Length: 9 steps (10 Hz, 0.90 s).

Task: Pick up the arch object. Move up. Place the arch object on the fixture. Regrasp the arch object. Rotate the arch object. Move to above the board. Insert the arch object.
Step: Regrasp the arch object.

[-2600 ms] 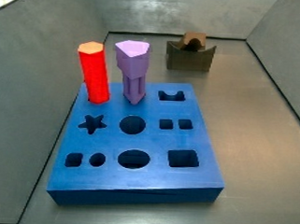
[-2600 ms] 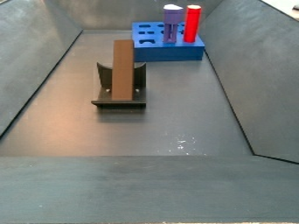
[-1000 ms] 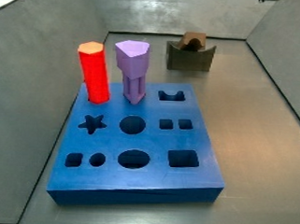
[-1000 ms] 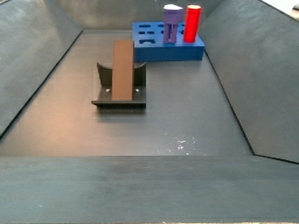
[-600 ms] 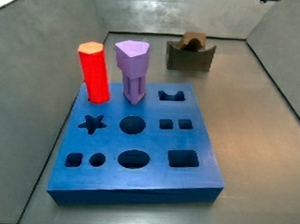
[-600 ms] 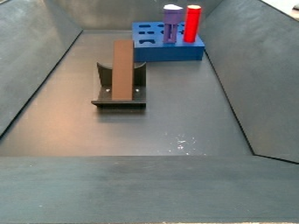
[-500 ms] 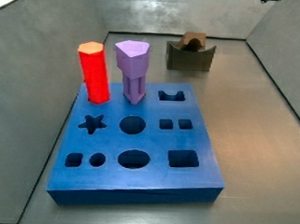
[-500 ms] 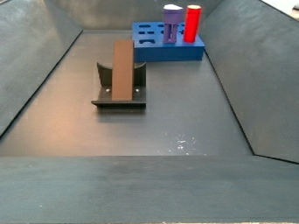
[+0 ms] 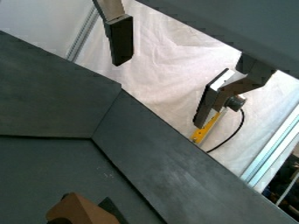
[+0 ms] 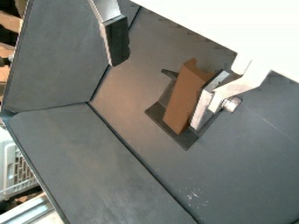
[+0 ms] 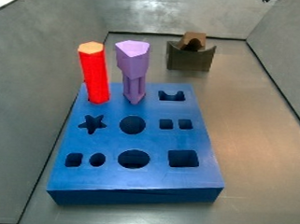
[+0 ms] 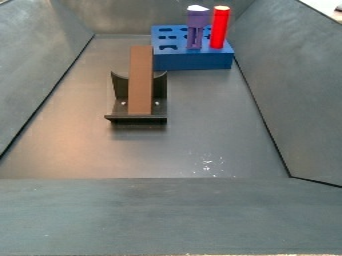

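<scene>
**Arch object parked on the fixture, gripper hanging above with nothing in it**

Nothing has moved across the last couple of seconds in either side view, honestly. Same scene the whole way: the arch object (image 12: 139, 79) lies lengthwise in the dip of the fixture (image 12: 136, 112), sticking out past it at 12 o'clock toward the board (image 12: 189, 56). From the board-side camera you only see its end poking up out of the fixture (image 11: 190, 57) at about 1 o'clock from the board (image 11: 138, 146).

The gripper (image 10: 176, 66) sits up high over that spot, out of both side views except maybe a dark speck at the top edge. In a wrist view its fingers (image 10: 117, 39) are spread wide with only air between them, and the arch object (image 10: 183, 96) shows down below, roughly between the two plates. The other wrist camera mostly catches wall, plus a brown corner of the piece (image 9: 73, 211).

My read: the place step is done and this is the pause before the regrasp. The red hexagonal peg (image 11: 93, 72) and purple pentagonal peg (image 11: 132, 70) stand on the board, and the arch-shaped hole (image 11: 171, 94) looks free.
</scene>
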Available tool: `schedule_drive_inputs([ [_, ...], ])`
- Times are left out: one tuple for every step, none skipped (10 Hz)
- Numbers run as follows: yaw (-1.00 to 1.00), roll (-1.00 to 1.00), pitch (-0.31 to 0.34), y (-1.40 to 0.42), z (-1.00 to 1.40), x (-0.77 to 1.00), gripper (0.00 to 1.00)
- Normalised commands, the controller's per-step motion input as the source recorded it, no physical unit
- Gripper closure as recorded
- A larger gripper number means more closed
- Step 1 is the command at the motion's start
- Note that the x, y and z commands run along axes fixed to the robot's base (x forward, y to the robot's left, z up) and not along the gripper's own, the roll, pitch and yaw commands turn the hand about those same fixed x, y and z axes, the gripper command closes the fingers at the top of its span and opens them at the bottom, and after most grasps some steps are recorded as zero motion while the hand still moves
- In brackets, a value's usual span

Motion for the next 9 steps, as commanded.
schedule_drive_inputs([
  [0.09, 0.16, 0.040, -0.06, -0.03, 0.47, 0.00],
  [0.09, 0.16, 0.050, -0.06, -0.03, 0.46, 0.00],
  [0.09, 0.15, 0.058, -0.06, -0.03, 0.46, 0.00],
  [0.09, 0.15, 0.063, -0.06, -0.03, 0.45, 0.00],
  [0.10, 0.14, 0.066, -0.06, -0.03, 0.45, 0.00],
  [0.10, 0.14, 0.067, -0.05, -0.03, 0.45, 0.00],
  [0.10, 0.14, 0.068, -0.05, -0.03, 0.45, 0.00],
  [0.10, 0.14, 0.069, -0.05, -0.03, 0.45, 0.00],
  [0.10, 0.14, 0.070, -0.05, -0.03, 0.45, 0.00],
])
